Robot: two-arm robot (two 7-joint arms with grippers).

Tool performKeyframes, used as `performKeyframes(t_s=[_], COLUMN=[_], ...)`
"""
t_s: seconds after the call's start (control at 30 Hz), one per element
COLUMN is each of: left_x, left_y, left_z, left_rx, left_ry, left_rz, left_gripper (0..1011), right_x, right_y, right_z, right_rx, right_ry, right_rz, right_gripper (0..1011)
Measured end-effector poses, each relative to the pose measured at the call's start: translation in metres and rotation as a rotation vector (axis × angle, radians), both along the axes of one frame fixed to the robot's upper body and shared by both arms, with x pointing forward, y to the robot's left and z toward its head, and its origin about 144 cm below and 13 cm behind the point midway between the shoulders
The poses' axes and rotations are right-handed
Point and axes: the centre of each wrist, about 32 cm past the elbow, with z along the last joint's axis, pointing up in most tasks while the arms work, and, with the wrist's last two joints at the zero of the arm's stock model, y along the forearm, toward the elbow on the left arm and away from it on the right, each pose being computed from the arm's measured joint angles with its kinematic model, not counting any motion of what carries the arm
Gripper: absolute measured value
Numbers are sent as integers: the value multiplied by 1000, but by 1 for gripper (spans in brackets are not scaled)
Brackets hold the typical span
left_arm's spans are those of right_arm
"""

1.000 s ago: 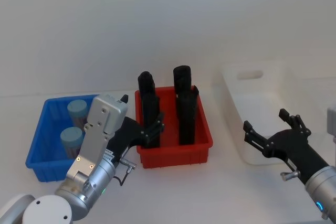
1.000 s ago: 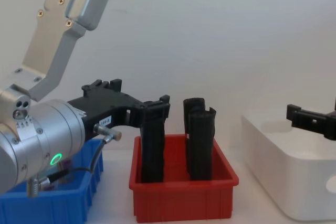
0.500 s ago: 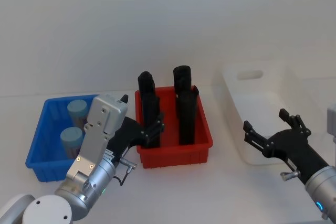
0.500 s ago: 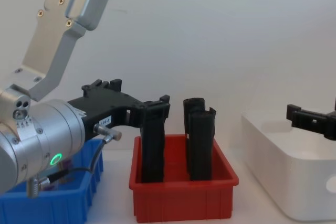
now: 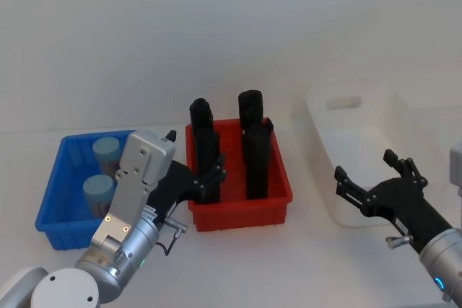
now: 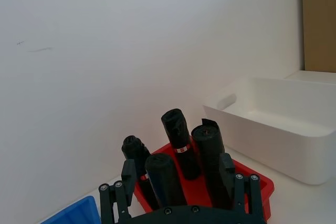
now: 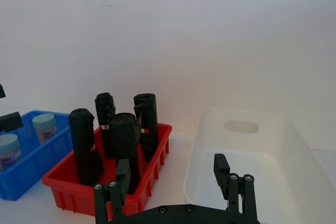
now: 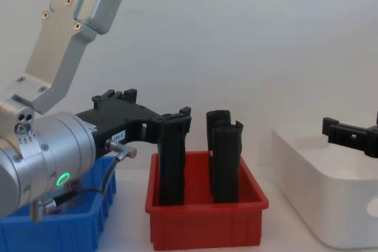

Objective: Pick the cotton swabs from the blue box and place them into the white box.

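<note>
Two cotton swab jars with light blue lids, one [image 5: 107, 151] behind the other [image 5: 97, 190], stand in the blue box [image 5: 63, 236] at the left; the right wrist view shows the same jars [image 7: 44, 125] [image 7: 7, 148]. My left gripper [image 5: 195, 155] hovers open between the blue box and the red bin, holding nothing. Its fingers [image 6: 128, 174] frame the black rolls in the left wrist view. The white box [image 5: 326, 200] sits at the right. My right gripper [image 5: 364, 165] is open in front of the white box, empty, and the right wrist view looks into the white tub [image 7: 252, 179].
A red bin [image 5: 238, 216] with several tall black rolls [image 5: 254, 146] stands between the blue and white boxes, close to my left fingers. A plain white wall backs the table. Bare tabletop lies in front of the bins.
</note>
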Motion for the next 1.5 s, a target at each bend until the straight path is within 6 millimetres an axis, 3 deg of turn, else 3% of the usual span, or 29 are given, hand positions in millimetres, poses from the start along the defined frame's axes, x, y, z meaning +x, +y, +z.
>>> performKeyframes(t_s=[0.9, 1.5], left_x=[1, 14], left_y=[1, 15], left_z=[-1, -8], left_rx=[-3, -49], left_ry=[4, 93], left_rz=[3, 55], left_gripper=[1004, 1004], right_x=[0, 0], right_y=[0, 0], right_z=[0, 0], right_rx=[0, 0], right_ry=[0, 0], right_rz=[0, 0], right_gripper=[1001, 1001])
